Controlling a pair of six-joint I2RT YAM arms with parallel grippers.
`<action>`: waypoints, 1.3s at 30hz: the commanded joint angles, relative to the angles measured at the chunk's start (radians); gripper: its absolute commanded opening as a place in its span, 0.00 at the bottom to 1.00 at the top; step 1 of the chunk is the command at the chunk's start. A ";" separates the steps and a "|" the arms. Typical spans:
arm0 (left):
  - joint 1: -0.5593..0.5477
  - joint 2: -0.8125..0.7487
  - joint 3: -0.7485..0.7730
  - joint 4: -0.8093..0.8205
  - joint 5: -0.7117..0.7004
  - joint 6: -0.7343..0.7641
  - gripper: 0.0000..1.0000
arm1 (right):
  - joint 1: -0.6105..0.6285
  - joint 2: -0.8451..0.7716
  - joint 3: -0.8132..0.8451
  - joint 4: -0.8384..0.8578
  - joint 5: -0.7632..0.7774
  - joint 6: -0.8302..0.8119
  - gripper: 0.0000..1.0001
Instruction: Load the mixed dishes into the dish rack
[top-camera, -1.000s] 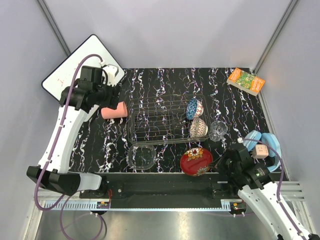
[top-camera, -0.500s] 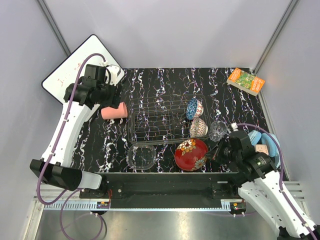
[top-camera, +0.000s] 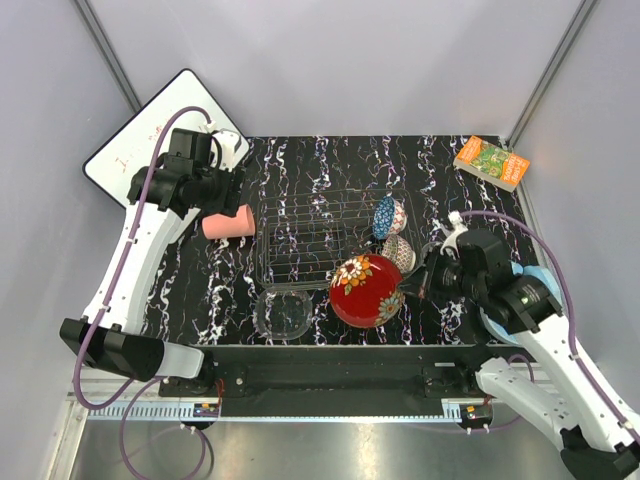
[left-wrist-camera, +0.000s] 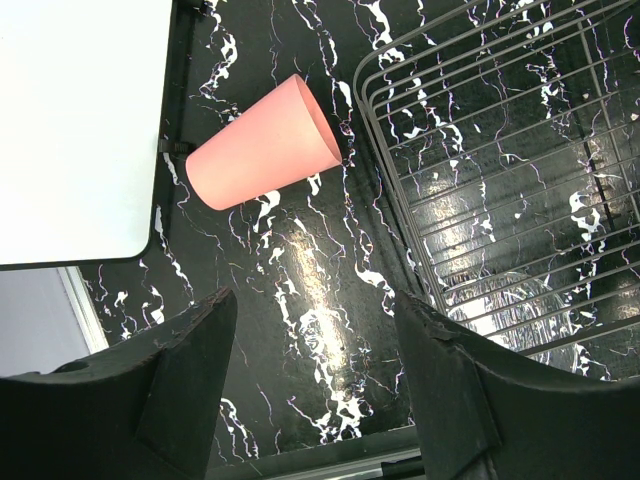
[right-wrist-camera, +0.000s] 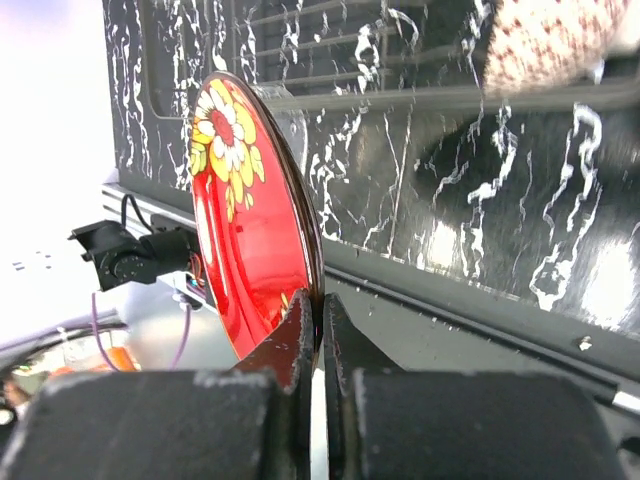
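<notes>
Red floral plate clamped in right pincer, half hiding beige patterned bowl, dish rack beside, left pincer apart.

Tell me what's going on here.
The right pincer grips the red floral plate by its rim, holding it tilted face up in front of the dish rack. The left pincer hangs open above the pink plastic cup, lying on its side left of the rack. The blue patterned bowl and beige patterned bowl sit in the rack; the clear glass bowl is on the table.
</notes>
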 joint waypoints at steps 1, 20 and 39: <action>-0.003 -0.009 0.013 0.025 0.018 -0.007 0.68 | 0.011 0.106 0.183 0.093 0.027 -0.119 0.00; -0.003 -0.026 -0.062 0.063 0.006 0.011 0.66 | 0.116 0.508 0.512 0.326 0.590 -0.745 0.00; -0.003 -0.029 -0.131 0.109 0.000 0.025 0.56 | 0.311 0.720 0.446 0.766 0.963 -1.466 0.00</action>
